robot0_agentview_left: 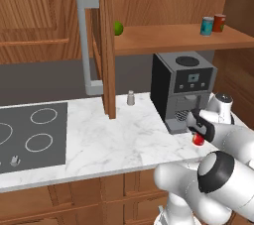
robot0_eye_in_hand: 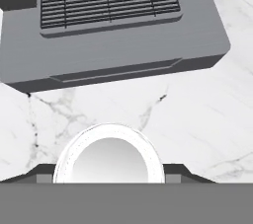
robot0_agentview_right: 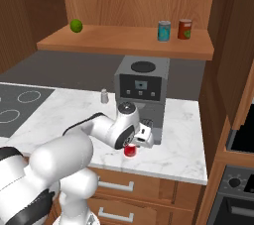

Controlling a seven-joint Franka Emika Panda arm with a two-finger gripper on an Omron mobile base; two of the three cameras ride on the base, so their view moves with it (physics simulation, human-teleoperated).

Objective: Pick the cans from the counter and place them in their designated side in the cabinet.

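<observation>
Red and cylindrical, the red can [robot0_agentview_right: 130,151] stands upright on the counter [robot0_agentview_left: 124,140], directly beneath the gripper [robot0_agentview_right: 133,145] and between its jaws. In the hand view the can's silvery top [robot0_eye_in_hand: 109,155] sits centred between the two finger tips [robot0_eye_in_hand: 34,172], which flank its rim on either side. The jaws are narrowed about the can; whether the pads press its wall cannot be told for certain, but the fit looks like a grip. Just ahead of the jaws lies the drip tray of the coffee machine [robot0_agentview_left: 181,87].

Step in hand: pick-up of the second can. The teal can [robot0_agentview_right: 164,30] already stands on the shelf of the cabinet [robot0_agentview_right: 124,40], high above and beyond the jaws, just beside a darker brownish-red can [robot0_agentview_right: 184,28]. A green lime [robot0_agentview_right: 75,25] rests at the far side of that shelf.

The next move calls for a straight vertical lift to clear the machine's front edge, then a raise to shelf height. Judged risk: the can could slip if the grip is incomplete.
</observation>
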